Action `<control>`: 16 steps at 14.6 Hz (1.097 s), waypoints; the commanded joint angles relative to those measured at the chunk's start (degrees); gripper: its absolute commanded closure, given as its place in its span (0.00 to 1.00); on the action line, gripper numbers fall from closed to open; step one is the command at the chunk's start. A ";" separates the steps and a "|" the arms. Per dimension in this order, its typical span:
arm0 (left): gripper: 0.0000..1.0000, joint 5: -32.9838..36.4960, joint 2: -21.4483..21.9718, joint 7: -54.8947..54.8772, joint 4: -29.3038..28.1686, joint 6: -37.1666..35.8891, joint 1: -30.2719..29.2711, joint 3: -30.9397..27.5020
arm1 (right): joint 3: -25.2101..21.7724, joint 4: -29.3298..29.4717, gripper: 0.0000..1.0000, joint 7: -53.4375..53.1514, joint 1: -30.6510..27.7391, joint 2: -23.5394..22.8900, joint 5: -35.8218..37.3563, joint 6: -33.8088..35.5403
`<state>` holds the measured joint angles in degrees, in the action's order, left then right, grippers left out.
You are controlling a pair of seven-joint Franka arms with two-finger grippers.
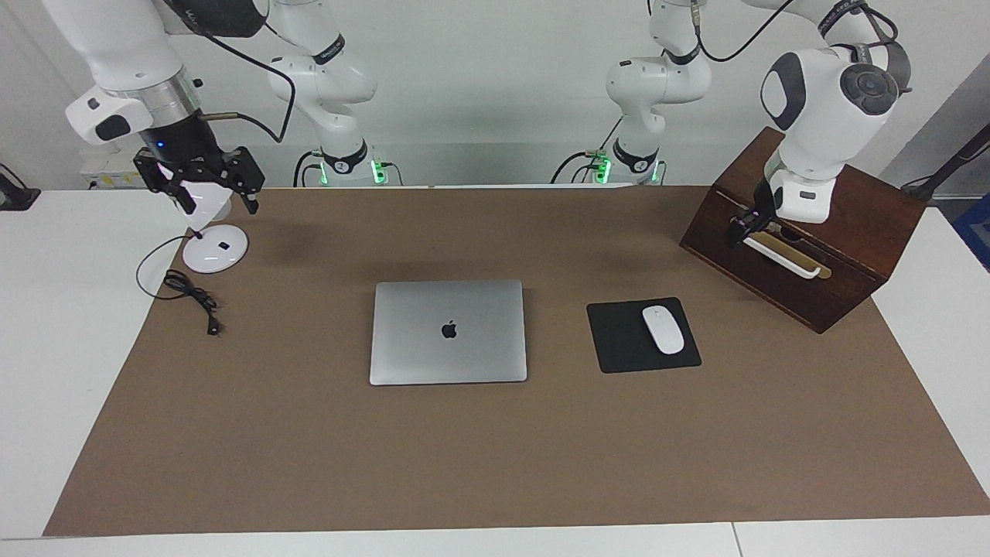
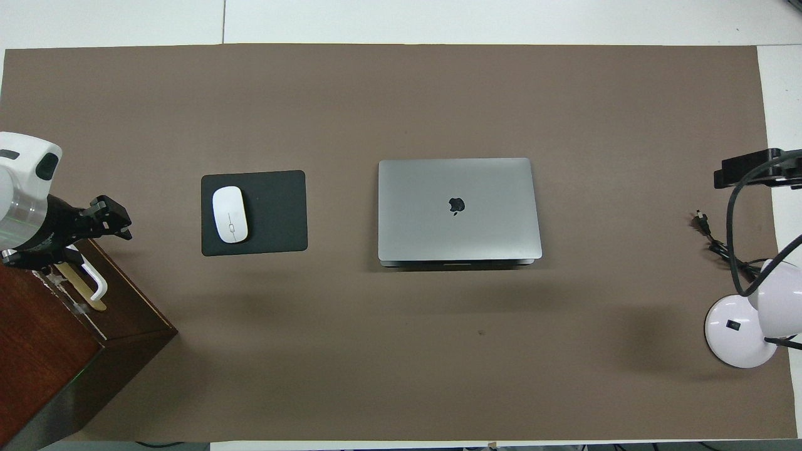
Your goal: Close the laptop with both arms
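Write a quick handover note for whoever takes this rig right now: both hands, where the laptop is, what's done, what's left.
Left hand: at the white handle of the wooden box, at the left arm's end of the table; gripper opening.
Right hand: open, empty, raised over the white desk lamp at the right arm's end.
Laptop: mid-table, lid down flat, logo up, beside the black mouse pad carrying the white mouse. Neither hand is near it.
Done: laptop looks closed.
Left: nothing apparent on the laptop; perhaps bring both arms back to rest.
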<state>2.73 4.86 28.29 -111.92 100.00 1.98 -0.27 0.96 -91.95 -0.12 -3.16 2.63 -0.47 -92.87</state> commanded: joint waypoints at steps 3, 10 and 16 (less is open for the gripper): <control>0.00 -1.85 0.33 0.80 -0.32 2.21 -1.71 3.17 | -0.08 -1.57 0.00 0.30 -0.27 1.42 1.00 -1.09; 0.00 -1.85 0.50 -20.71 -0.05 -0.59 -2.16 3.61 | -0.26 -1.57 0.00 0.30 -0.62 1.33 1.00 -1.09; 0.00 -1.93 0.85 -21.00 -0.32 0.11 -1.02 4.58 | -0.26 -1.57 0.00 0.21 -0.54 1.33 1.08 -1.09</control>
<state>1.51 4.84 8.03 -111.96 100.59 0.85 3.66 0.51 -91.95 -0.12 -3.38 2.66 -0.47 -92.88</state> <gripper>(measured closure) 0.000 0.000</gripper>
